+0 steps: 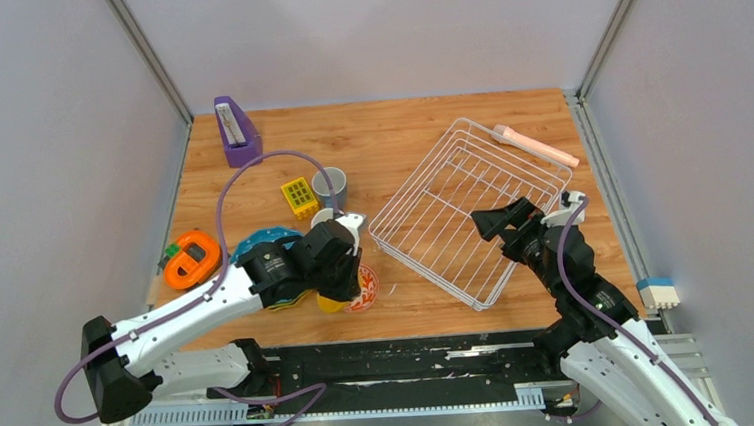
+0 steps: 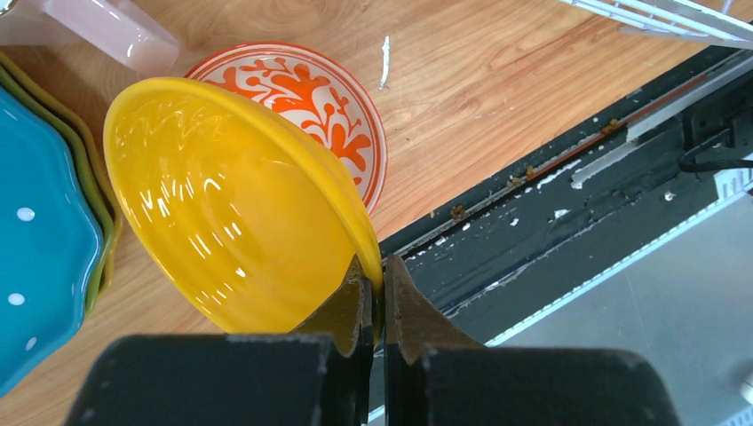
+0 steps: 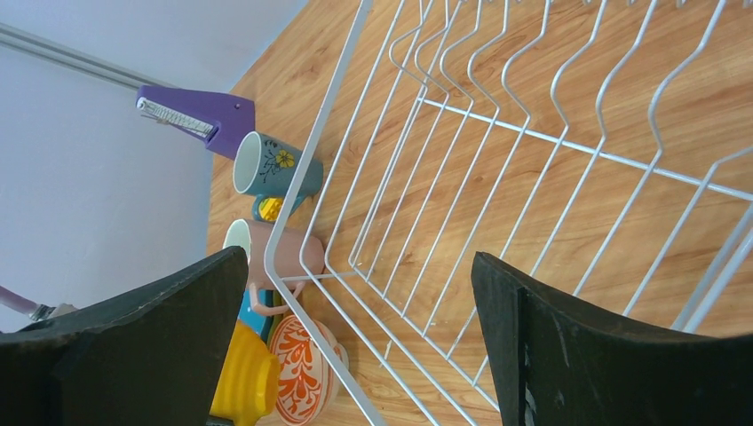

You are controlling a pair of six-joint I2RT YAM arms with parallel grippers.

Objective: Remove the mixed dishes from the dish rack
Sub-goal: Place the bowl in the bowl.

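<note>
The white wire dish rack (image 1: 468, 207) stands empty at the table's right; it also shows in the right wrist view (image 3: 497, 160). My left gripper (image 2: 380, 275) is shut on the rim of the yellow bowl (image 2: 240, 204), held tilted against the red-rimmed patterned bowl (image 2: 328, 115) near the front edge. The blue dotted plate (image 2: 40, 240) lies on green and yellow plates to its left. The pink mug (image 3: 284, 253) and blue mug (image 1: 329, 186) stand behind. My right gripper (image 3: 360, 257) is open and empty over the rack's near side.
A purple wedge holder (image 1: 237, 133) stands at the far left. A yellow grid block (image 1: 299, 196) sits by the blue mug. An orange round gadget (image 1: 193, 258) lies at the left edge. A pink handled tool (image 1: 537, 146) lies beyond the rack.
</note>
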